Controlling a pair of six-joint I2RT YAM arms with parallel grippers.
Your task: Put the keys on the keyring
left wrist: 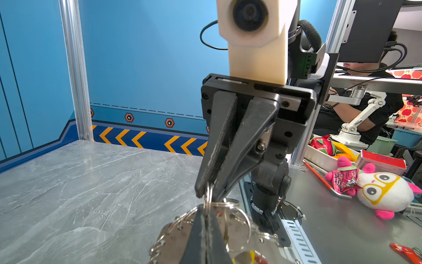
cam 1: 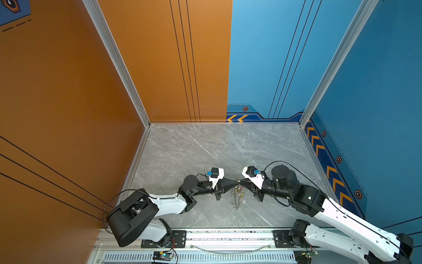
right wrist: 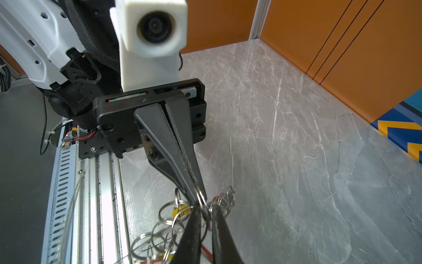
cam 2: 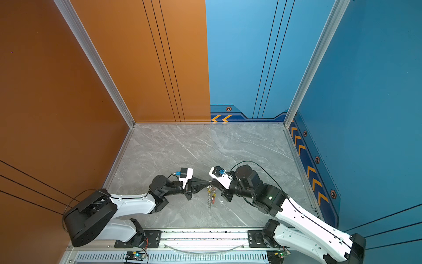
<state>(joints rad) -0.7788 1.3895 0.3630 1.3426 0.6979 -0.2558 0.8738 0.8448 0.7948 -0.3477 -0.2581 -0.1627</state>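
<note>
Both grippers meet tip to tip above the front middle of the grey marble table (cam 1: 205, 148). My left gripper (cam 1: 236, 181) (cam 2: 208, 181) (left wrist: 206, 213) is shut on a silver keyring (left wrist: 208, 198). From the opposite side my right gripper (cam 1: 241, 182) (cam 2: 212, 182) (right wrist: 205, 208) pinches the same keyring (right wrist: 201, 197), its fingers nearly together. A cluster hangs below them clear of the table: the keys (cam 1: 241, 194) (cam 2: 213, 195), with a yellow head (right wrist: 179, 210) and red parts, among a chain of small silver rings (cam 1: 233, 199) (left wrist: 170, 228). How the keys sit on the ring is hidden.
Orange wall (cam 1: 68, 102) on the left, blue wall (cam 1: 376, 102) on the right and back. An aluminium rail (cam 1: 228, 235) runs along the front edge. Beyond the cell, a plush toy (left wrist: 386, 194) and a red box (left wrist: 383, 161) lie on a bench.
</note>
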